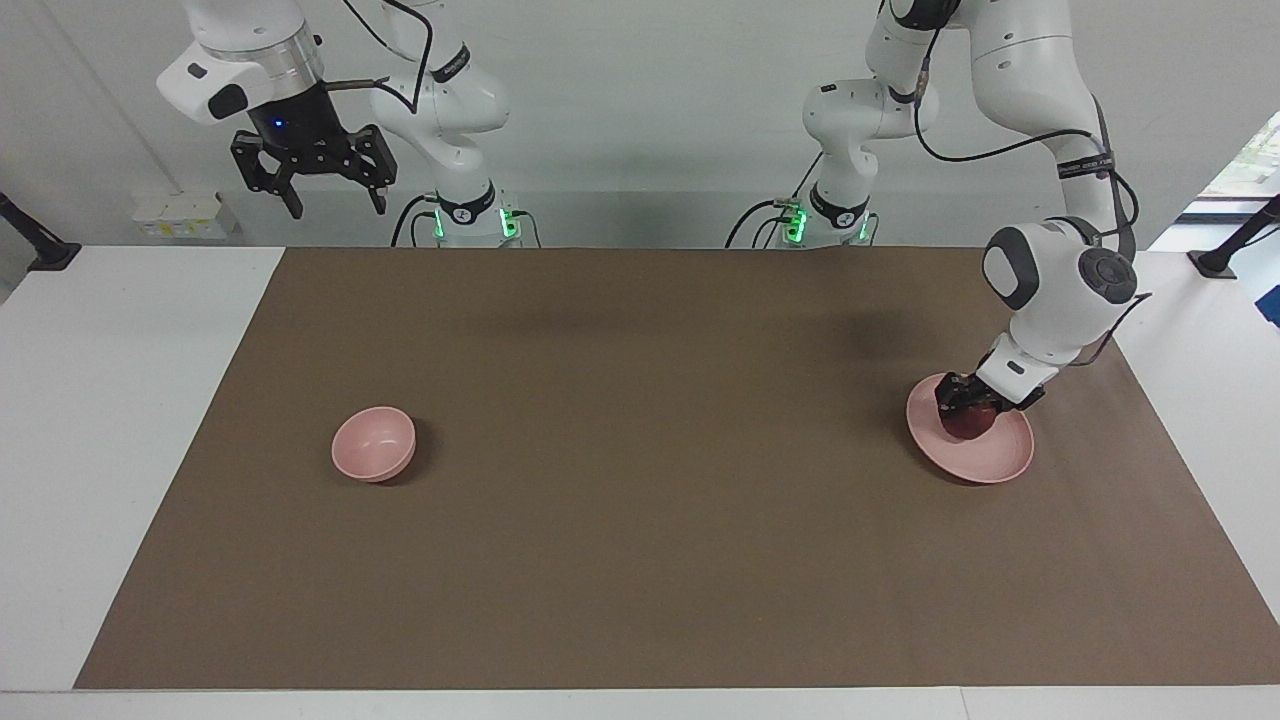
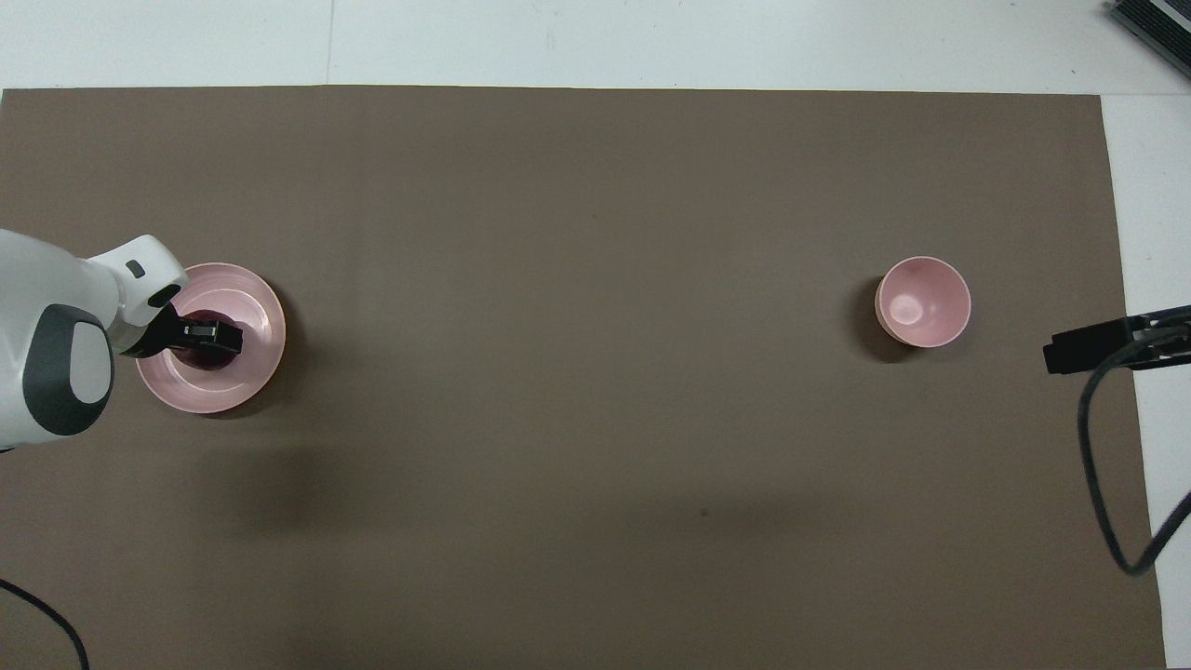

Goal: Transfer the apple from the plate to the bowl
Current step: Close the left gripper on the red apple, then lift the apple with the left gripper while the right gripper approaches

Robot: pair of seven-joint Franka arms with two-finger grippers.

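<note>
Where the dark red apple [image 1: 966,423] sits on the pale pink plate [image 1: 1000,462], toward my left arm's end of the table, I find my left gripper [image 1: 962,402] down on it, fingers still closing around the fruit's sides and not yet pinching it. Apple remains in contact with the plate; no lift is evident. From overhead, the black fingers [image 2: 212,333] cover most of the apple [image 2: 207,355], leaving only a dark rim of its round body visible.

Plate: wide, shallow, round, smooth and matte, with a raised inner ring showing in the overhead view. It lies flat on the brown mat [image 1: 640,500], a plain, even sheet covering most of the white table [image 1: 110,420].

Bowl [image 1: 373,443]: small, deep, round, the same pale pink, smooth inside with a soft highlight at its bottom. It stands upright and holds nothing, well apart from the plate, toward my right arm's end of the table.

My right gripper [image 1: 333,205] waits raised above the table edge at its own end, fingers spread wide, holding nothing. Black cable [image 2: 1107,465] trails by it in the overhead view.
</note>
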